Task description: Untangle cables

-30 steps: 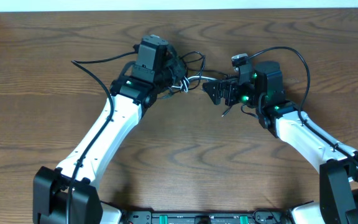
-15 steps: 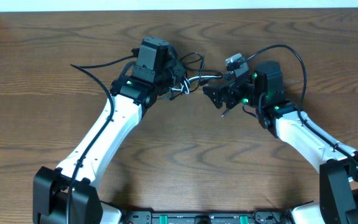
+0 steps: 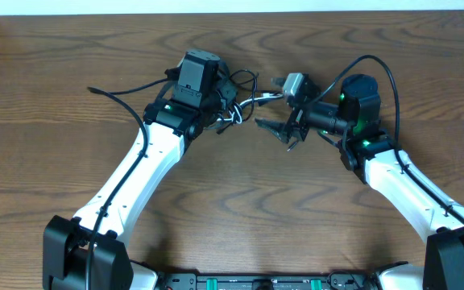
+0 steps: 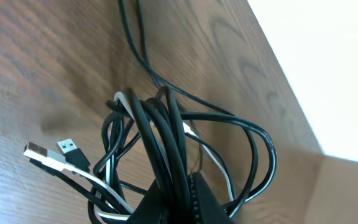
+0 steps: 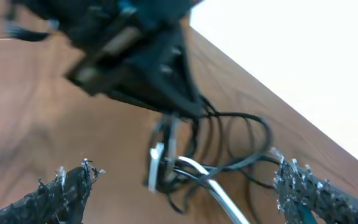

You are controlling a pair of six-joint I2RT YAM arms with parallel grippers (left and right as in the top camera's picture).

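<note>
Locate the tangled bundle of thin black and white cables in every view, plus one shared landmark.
Overhead: tangled black-and-white cable bundle upper centre, at the left arm's tip.
Left wrist: bundle mid-frame.
Right wrist: bundle lower centre, blurred.
Landmark: left gripper, shut on it.

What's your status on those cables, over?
Left gripper shut on the cables, bundle tangled. Right gripper open, empty, facing the bundle. No obstruction seen.

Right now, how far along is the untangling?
Done: nothing; the cables form one knotted bundle. In hand: left tool grips the bundle; right tool is open, facing it, holding nothing. Left: pull out every black and white cord.
</note>
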